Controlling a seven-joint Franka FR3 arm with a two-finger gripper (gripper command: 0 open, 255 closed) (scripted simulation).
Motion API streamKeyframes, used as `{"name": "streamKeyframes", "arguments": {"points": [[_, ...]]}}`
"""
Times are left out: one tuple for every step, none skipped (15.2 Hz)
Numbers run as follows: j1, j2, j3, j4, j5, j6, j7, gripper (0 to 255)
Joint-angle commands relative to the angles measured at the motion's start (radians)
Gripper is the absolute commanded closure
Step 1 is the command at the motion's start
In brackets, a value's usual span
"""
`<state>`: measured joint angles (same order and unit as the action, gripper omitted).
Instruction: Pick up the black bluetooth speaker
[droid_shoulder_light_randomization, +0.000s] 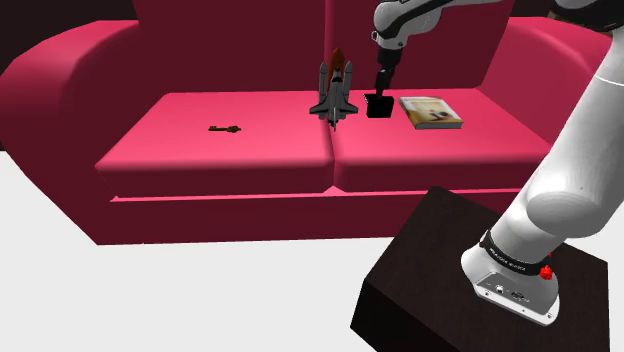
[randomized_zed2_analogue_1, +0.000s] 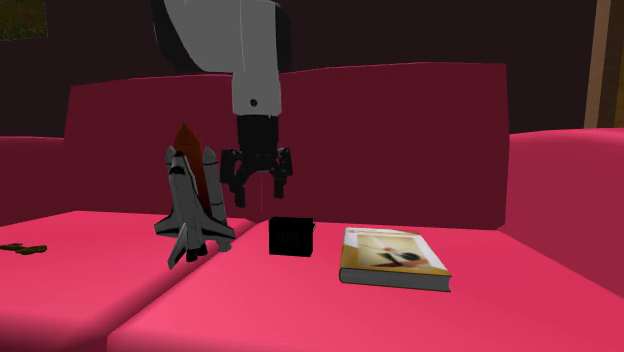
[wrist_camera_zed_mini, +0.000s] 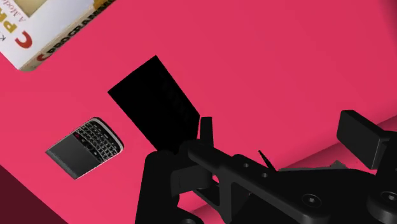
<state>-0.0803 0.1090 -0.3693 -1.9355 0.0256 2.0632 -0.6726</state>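
The black bluetooth speaker (droid_shoulder_light_randomization: 378, 105) is a small plain black box standing on the red sofa seat, between a space shuttle model (droid_shoulder_light_randomization: 335, 90) and a book (droid_shoulder_light_randomization: 431, 112). My gripper (droid_shoulder_light_randomization: 383, 86) hangs just above it, pointing down. In the second exterior view the gripper (randomized_zed2_analogue_1: 259, 190) is open and holds nothing, a little above the speaker (randomized_zed2_analogue_1: 291, 236) and toward the shuttle's side. In the wrist view the speaker (wrist_camera_zed_mini: 159, 105) lies ahead of the spread fingers (wrist_camera_zed_mini: 362, 135), not between them.
A small phone with a keypad (wrist_camera_zed_mini: 84, 147) lies on the seat right beside the speaker. The book (randomized_zed2_analogue_1: 393, 258) lies flat on the speaker's other side. The shuttle model (randomized_zed2_analogue_1: 192, 205) stands upright. A small brown object (droid_shoulder_light_randomization: 226, 128) rests on the far cushion. The sofa backrest (randomized_zed2_analogue_1: 400, 130) rises behind.
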Motion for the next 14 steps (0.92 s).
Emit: {"name": "streamKeyframes", "arguments": {"points": [[-0.020,0.089,-0.005,0.081,0.044,-0.005,-0.049,0],[-0.033,0.133,-0.005,0.124,0.065,-0.010,-0.071,0],[-0.047,0.176,-0.004,0.168,0.085,-0.017,-0.091,0],[-0.062,0.220,-0.001,0.214,0.104,-0.025,-0.110,0],[-0.078,0.264,0.002,0.263,0.122,-0.035,-0.128,0],[-0.094,0.309,0.006,0.314,0.139,-0.047,-0.145,0],[-0.111,0.355,0.010,0.368,0.155,-0.061,-0.159,0],[-0.124,0.388,0.015,0.408,0.166,-0.071,-0.169,0],[-0.125,0.392,0.017,0.401,0.167,-0.060,-0.170,0],[-0.126,0.397,0.018,0.394,0.169,-0.049,-0.171,0],[-0.126,0.401,0.019,0.388,0.171,-0.038,-0.172,0],[-0.127,0.406,0.020,0.381,0.173,-0.027,-0.174,0],[-0.127,0.411,0.022,0.375,0.175,-0.016,-0.175,0],[-0.127,0.416,0.023,0.369,0.177,-0.005,-0.177,0]]}}
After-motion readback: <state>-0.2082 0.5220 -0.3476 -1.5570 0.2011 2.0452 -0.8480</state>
